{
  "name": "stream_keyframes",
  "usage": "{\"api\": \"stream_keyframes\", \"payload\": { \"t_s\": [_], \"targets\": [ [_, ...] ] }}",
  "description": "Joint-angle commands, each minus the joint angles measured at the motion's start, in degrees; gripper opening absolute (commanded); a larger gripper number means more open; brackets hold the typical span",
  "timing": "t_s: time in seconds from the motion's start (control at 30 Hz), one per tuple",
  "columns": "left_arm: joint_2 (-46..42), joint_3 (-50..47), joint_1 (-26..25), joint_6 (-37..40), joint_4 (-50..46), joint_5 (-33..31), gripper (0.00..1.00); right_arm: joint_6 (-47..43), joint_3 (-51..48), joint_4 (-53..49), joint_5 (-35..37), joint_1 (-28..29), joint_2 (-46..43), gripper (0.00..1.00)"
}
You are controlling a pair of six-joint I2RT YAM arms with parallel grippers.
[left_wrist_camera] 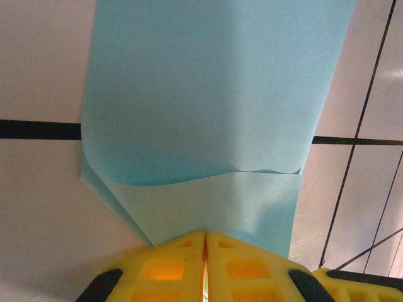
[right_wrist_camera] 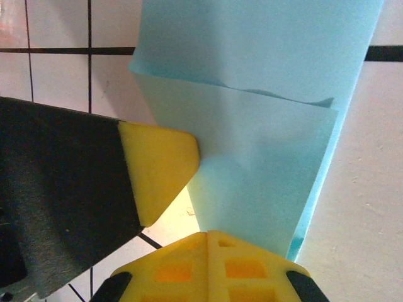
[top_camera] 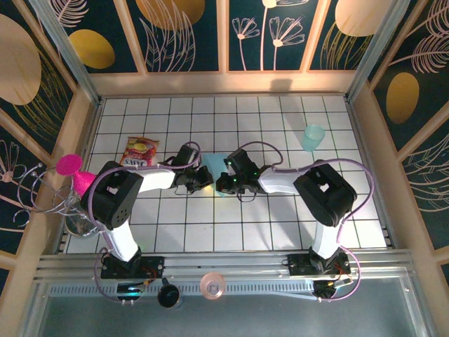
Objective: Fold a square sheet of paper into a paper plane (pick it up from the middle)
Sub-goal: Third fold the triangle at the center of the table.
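The square sheet of paper (top_camera: 216, 163) is light blue and lies folded over into a strip on the white tiles in mid table, between the two arms. In the left wrist view the paper (left_wrist_camera: 208, 94) has an upper flap curling over a lower layer, and its near edge runs into the slightly open yellow tips of my left gripper (left_wrist_camera: 204, 242). My right gripper (right_wrist_camera: 208, 239) is shut, with the paper (right_wrist_camera: 264, 157) ending at its tips near one corner. A left-gripper finger (right_wrist_camera: 157, 170) touches the paper's side edge. From above, left gripper (top_camera: 208, 180) and right gripper (top_camera: 226, 184) almost meet.
A translucent teal cup (top_camera: 313, 137) stands at the back right. A red-and-yellow snack packet (top_camera: 142, 151) lies at the left, with a pink object (top_camera: 74, 172) and a wire rack beyond it. A pink cup (top_camera: 212, 284) and a black cup (top_camera: 168, 296) sit on the near rail.
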Motion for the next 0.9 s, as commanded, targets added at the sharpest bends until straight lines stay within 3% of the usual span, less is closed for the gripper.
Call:
{"api": "stream_keyframes", "payload": {
  "t_s": [0.0, 0.6, 0.87],
  "targets": [
    [-0.54, 0.22, 0.05, -0.37, -3.31, 0.45, 0.1, -0.68, 1.38, -2.11, 0.66, 0.46, 1.19, 0.03],
    [-0.71, 4.66, 0.2, 1.47, -4.89, 0.08, 0.12, -1.56, 1.47, -4.57, 1.96, 0.46, 3.0, 0.02],
    [0.87, 4.72, 0.5, 2.25, -6.12, -3.16, 0.11, -1.83, 1.41, -5.09, 2.6, 0.47, 2.83, 0.02]
  ]
}}
